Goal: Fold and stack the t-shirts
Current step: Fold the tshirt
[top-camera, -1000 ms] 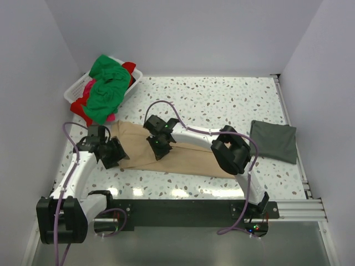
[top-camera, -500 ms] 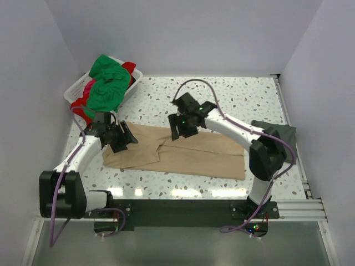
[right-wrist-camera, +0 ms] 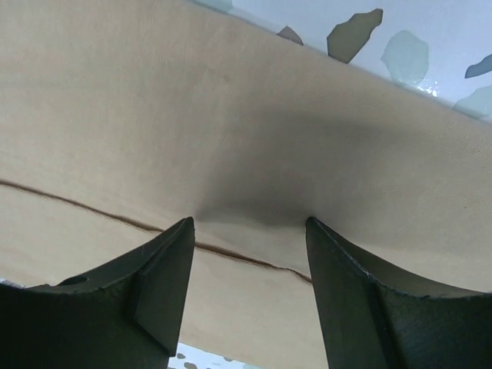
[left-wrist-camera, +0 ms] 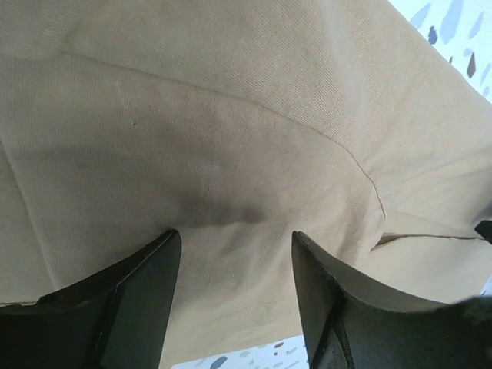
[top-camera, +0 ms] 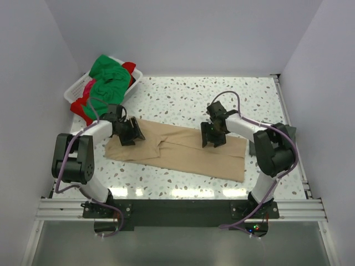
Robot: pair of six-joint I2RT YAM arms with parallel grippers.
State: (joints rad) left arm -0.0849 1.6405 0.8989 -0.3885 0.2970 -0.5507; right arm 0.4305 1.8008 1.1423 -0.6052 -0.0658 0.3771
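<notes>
Basket [top-camera: 72, 93], far left corner of table [top-camera: 188, 97]: green shirt [top-camera: 108, 83] heaped on top, with red [top-camera: 128, 67] and pink [top-camera: 87, 86] cloth showing under it. None of these is folded.

Tan shirt [top-camera: 177, 152]: lies flat mid-table as a long narrow band running left to right, already doubled lengthwise. A hem line [right-wrist-camera: 100, 211] shows in the right wrist view.

Left gripper [top-camera: 130, 133]: over the band's left end. Its jaws stand apart, tips low on the cloth, and nothing is pinched.

Right gripper [top-camera: 213, 136]: over the right part of the band, near the far edge. Its jaws are also spread, with flat cloth between the tips and no grip on it.

Grey shirt [top-camera: 250, 148]: at the right edge, mostly hidden behind the right arm. It appears folded, and is judged to be the start of the stack.

Step in hand (judgement): between folds on the tan shirt, with the lengthwise fold done and the cross fold not yet started.

Next move calls for pinching all layers at one short end, probably with one gripper at each corner. The end then goes across onto the other, kept square. The packet then goes onto the grey shirt.

Risk: the jaws may catch only the top layer, which would open the fold.
</notes>
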